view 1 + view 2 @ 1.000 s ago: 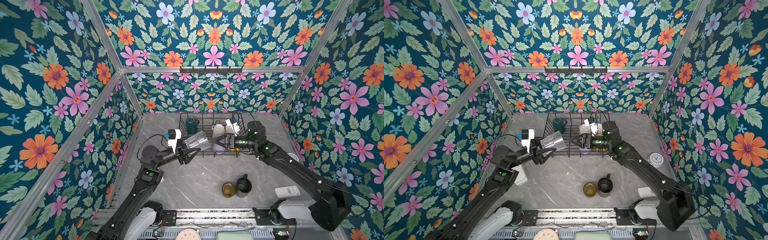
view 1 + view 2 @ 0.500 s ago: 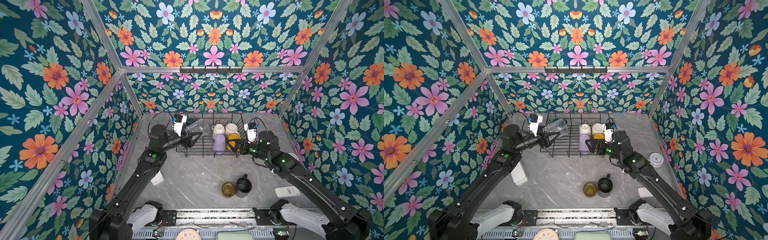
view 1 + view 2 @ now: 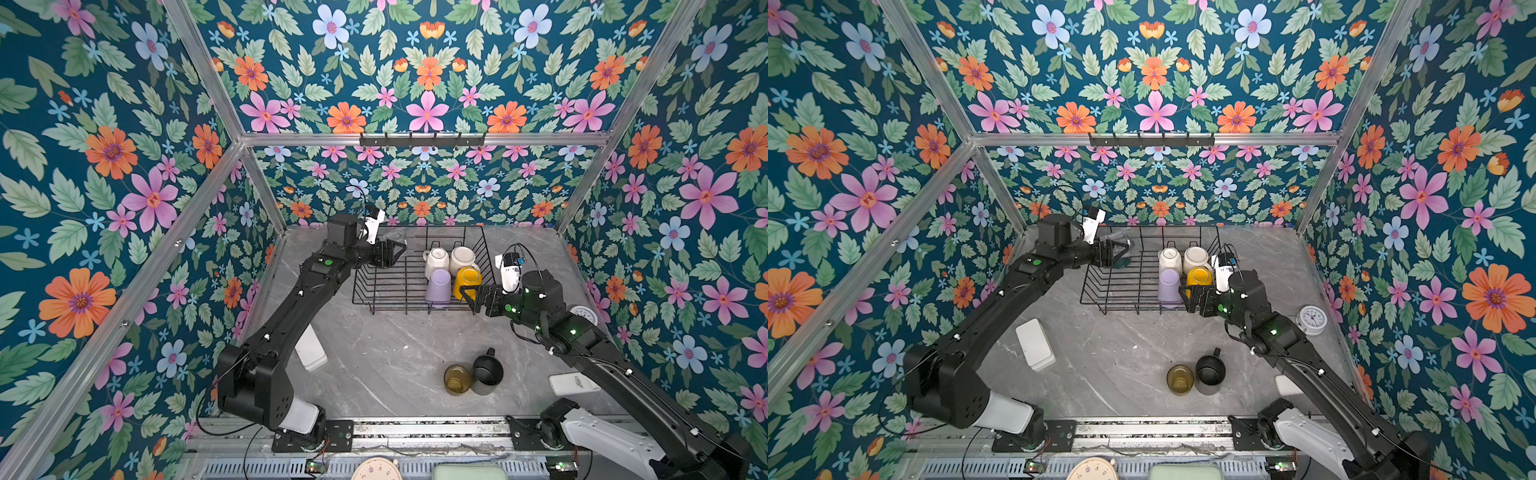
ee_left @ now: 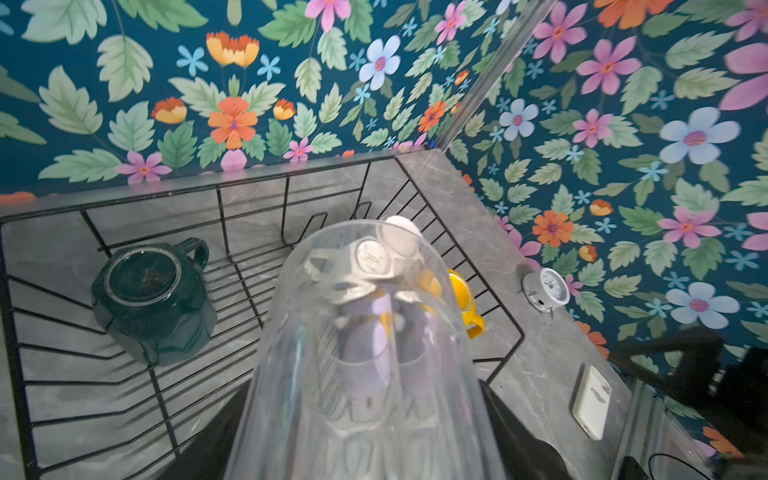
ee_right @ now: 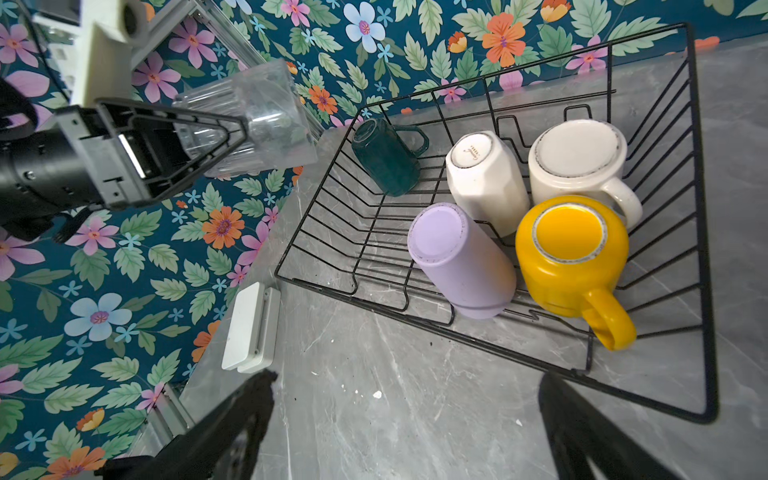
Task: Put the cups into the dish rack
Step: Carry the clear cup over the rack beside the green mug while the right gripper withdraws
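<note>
While amber glass and black mug stand on the near surface, the right hand gapes empty beside the rack. Farther off, the left hand clasps the clear glass by its sides over the far corner. It looks slick and brittle.

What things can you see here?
black wire dish rack: one, black, back of table
dark green mug: one, green, rack's left
white ceramic mugs: two, white, rack's back
lilac tumbler: one, lilac, rack's front
yellow mug: one, yellow, rack's front right
clear ribbed glass: one, see-through, in left pincer
amber glass: one, brownish, table's front
black mug: one, black, beside amber glass
round white clock: one, white, table's right
white flat boxes: two, white, table's sides
left pincer: one, black, shut on glass
right pincer: one, black, open, empty
</note>
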{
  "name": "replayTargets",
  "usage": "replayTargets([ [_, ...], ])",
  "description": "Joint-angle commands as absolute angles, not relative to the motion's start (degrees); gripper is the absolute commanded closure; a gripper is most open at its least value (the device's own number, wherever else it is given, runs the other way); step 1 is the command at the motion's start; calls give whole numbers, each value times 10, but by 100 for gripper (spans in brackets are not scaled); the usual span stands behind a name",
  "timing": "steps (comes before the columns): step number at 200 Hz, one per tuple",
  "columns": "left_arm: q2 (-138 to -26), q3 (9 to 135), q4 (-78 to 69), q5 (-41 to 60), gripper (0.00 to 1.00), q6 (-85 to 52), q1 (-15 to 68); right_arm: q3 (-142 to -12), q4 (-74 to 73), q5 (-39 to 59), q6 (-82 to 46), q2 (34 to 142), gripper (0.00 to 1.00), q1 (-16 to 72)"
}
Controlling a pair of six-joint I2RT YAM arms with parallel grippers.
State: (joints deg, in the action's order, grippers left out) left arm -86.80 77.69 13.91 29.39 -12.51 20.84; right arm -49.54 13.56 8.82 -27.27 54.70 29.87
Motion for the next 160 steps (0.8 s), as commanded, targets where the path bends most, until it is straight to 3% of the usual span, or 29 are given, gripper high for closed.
replayTargets([
  [1, -911, 814, 182, 261, 100, -126, 208, -493, 131, 83, -267, 541, 1, 297],
  [160, -1197, 1123, 398, 48, 100, -99, 287, -457, 135, 80, -252, 513, 1, 293],
])
